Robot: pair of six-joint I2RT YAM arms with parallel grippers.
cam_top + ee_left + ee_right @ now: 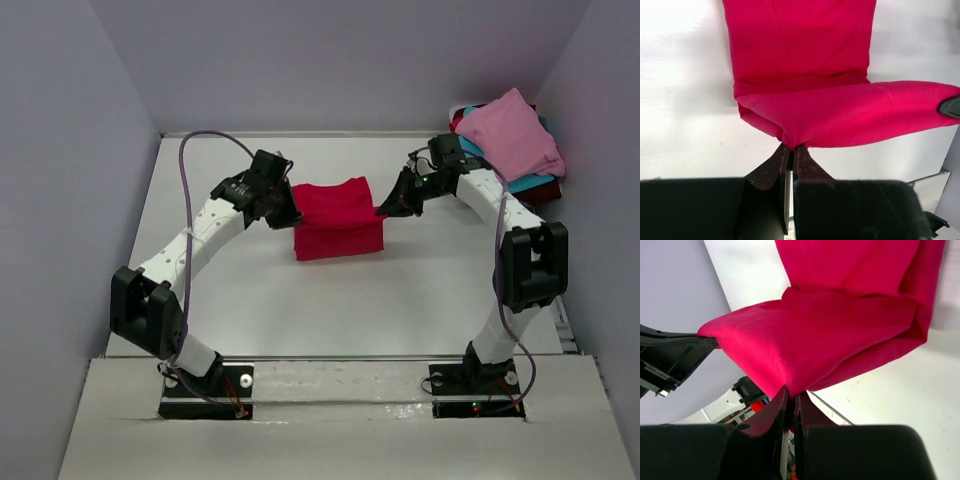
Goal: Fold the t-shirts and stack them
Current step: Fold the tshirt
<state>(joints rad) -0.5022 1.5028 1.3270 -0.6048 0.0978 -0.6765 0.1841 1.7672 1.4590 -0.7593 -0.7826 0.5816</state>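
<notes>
The crimson-red t-shirt lies partly folded at the table's middle, its near edge lifted off the surface. On its left corner my left gripper is shut, the cloth bunched between the tips. My right gripper is shut on the right corner, red fabric pinched at its tips. The lifted band sags between the two grippers above the lower half, which rests flat. A stack of other t-shirts, light pink over teal-blue and dark maroon, sits at the back right.
Grey walls close in the white table on the left, back and right. The stack in the back right corner stands close behind my right arm. The left arm's cable loops above the left side.
</notes>
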